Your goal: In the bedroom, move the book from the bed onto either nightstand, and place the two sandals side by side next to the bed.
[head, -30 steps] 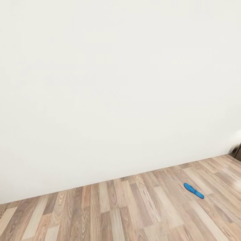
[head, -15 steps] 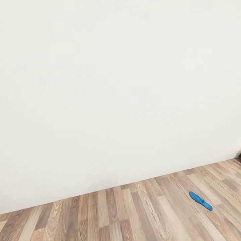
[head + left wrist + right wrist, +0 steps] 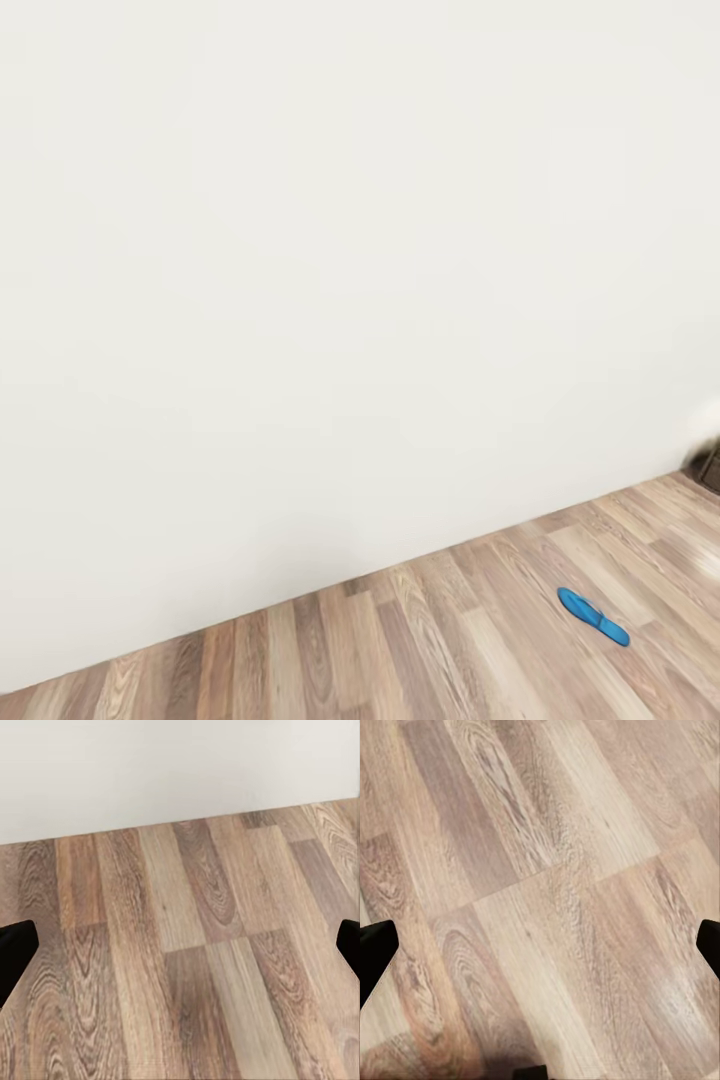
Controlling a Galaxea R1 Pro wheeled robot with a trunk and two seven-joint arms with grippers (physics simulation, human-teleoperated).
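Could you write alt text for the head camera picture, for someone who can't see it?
A single bright blue sandal lies flat on a light brown wood-plank floor, low at the right. A plain white wall takes up most of the picture, with a dark furniture edge at far right.

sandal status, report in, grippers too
Both grippers open, nothing between the fingers, wood floor below them. One blue sandal flat on the floor, head view lower right, short of the white wall. Nothing near it.

Wall (image 3: 330, 250): plain off-white. Floor (image 3: 450, 640): wood planks in mixed light brown and grey-brown, visible grain. Sandal (image 3: 594, 616): bright blue. Claw fingertips (image 3: 15, 952): black.
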